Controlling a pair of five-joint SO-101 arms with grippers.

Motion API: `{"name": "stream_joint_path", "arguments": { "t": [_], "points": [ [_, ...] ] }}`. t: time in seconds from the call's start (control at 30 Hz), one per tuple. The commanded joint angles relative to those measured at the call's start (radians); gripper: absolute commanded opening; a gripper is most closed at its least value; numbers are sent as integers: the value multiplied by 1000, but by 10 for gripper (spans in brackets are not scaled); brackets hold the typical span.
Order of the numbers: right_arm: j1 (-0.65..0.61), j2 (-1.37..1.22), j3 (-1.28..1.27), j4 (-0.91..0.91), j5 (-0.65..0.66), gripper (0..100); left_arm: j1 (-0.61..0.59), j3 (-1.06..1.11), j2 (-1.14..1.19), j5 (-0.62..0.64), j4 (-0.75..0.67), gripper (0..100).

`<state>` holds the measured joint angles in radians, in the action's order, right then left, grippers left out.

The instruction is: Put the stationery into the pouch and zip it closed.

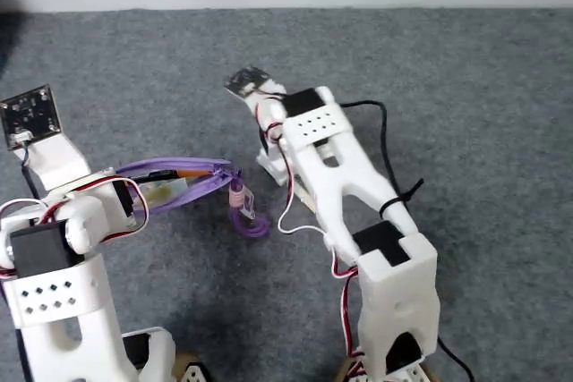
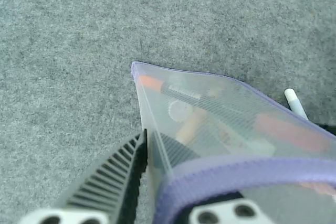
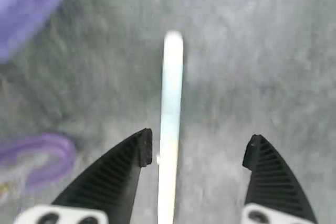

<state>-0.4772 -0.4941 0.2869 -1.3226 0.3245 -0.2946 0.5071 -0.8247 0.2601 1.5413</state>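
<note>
The pouch [image 2: 220,119] hangs pinched at its purple rim in the left gripper [image 2: 152,174], whose fingers [image 2: 118,174] are clamped narrowly on it, one on each side of the clear wall. Through the wall, orange items [image 2: 286,132] and a pale round piece [image 2: 180,110] lie below the grip. In the high view the pouch's two purple edges stand parted, running out from this gripper toward the other arm. At that far end a purple loop [image 1: 252,223] droops onto the carpet [image 1: 466,114].

One white pen [image 3: 172,98] lies on the carpet outside the pouch, directly between the fingers [image 3: 128,169] of the right gripper [image 3: 200,144]. That gripper is spread wide and points down over the pen. The pen runs lengthwise along the gap, much nearer one finger than the other; I cannot tell whether it touches that finger. Its far end reaches well past the fingertips.

The pouch corner and the loop sit just off to one side of the right gripper. From the left gripper, the pen's tip [image 2: 295,102] shows just beyond the pouch's far edge.
</note>
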Motion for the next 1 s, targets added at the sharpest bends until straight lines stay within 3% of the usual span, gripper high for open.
{"name": "stream_joint_path", "arguments": {
  "t": [0.0, 0.23, 0.43, 0.5, 0.7, 0.97],
  "points": [
    [-22, -27, 0, 62, 0, 285, 0, -13, -6, 6, -31, 12],
    [-19, -147, 0, 99, 0, 265, 0, -12, -6, 6, -31, 12],
    [-4, -153, 0, 94, 2, 1, -2, -12, -8, 6, -26, 12],
    [-2, -147, 2, 56, 2, 43, -2, -12, -8, 6, -28, 12],
    [-7, -53, 26, -90, -12, 7, -2, -12, -8, 6, -28, 12],
    [-19, 162, 23, -375, -233, 8, -2, -12, -8, 6, -29, 12]
  ]
}}
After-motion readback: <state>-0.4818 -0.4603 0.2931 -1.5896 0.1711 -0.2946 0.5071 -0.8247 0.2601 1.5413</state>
